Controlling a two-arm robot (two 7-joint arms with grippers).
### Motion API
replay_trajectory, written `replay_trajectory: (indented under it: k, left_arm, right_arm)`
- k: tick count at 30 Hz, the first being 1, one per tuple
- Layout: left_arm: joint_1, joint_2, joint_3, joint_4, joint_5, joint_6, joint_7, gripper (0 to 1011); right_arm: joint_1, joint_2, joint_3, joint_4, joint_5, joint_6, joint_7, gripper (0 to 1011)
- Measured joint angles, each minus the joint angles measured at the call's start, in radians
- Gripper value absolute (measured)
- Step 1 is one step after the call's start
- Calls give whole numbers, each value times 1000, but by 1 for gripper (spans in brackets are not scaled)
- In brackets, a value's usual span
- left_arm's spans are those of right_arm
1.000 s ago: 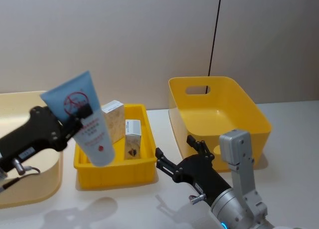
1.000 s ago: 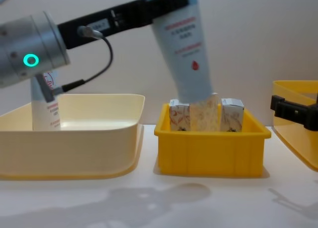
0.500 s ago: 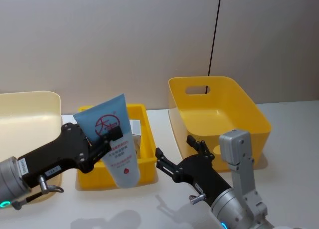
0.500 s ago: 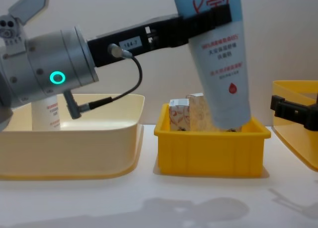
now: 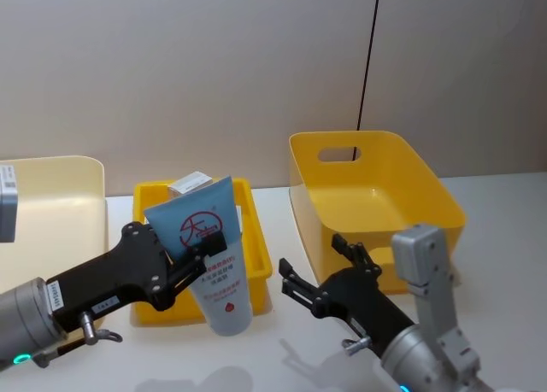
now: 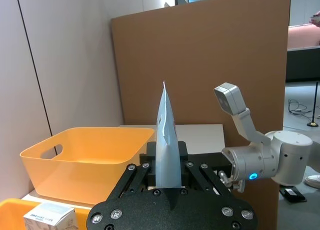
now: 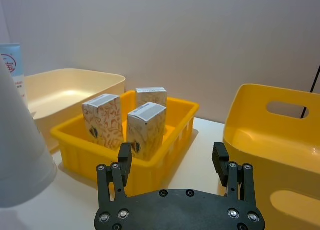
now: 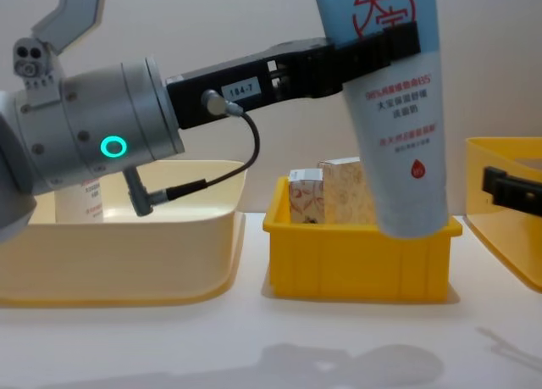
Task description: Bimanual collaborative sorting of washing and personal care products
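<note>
Left gripper (image 5: 201, 247) clamped on the tall pale-blue soft tube with red logo (image 5: 224, 294), upright in the air just before the small yellow plastic bin (image 8: 364, 266); right gripper (image 7: 171, 155) stands jaws apart, so I should feed the tube's lower end squarely between them.

Chest view: held tube (image 8: 396, 143) cut off by top edge; hides rt part of the inside of yellow tray (image 8: 339, 262). Second tube (image 8: 88, 201), mid-left in cream bin (image 8: 127, 270), mostly behind left arm (image 8: 93, 135), print too small to read. Right gripper (image 8: 512, 191) & big yellow bin (image 8: 508, 253) clipped by rt edge. Head view: held tube covers cartons (image 5: 190, 183), one top peeking out. Rt wrist view: held tube blurred, cut by left edge.
</note>
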Motion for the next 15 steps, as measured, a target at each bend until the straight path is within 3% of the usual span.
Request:
replay_trajectory:
  k: [11, 15]
  left_arm:
    - [0, -1, 7, 0, 2, -2, -4, 224]
    - [0, -1, 8, 0, 3, -2, -5, 225]
  right_arm:
    - [-76, 65, 75, -63, 64, 6, 77, 1001]
    - [-102, 91, 105, -86, 110, 8, 128, 1001]
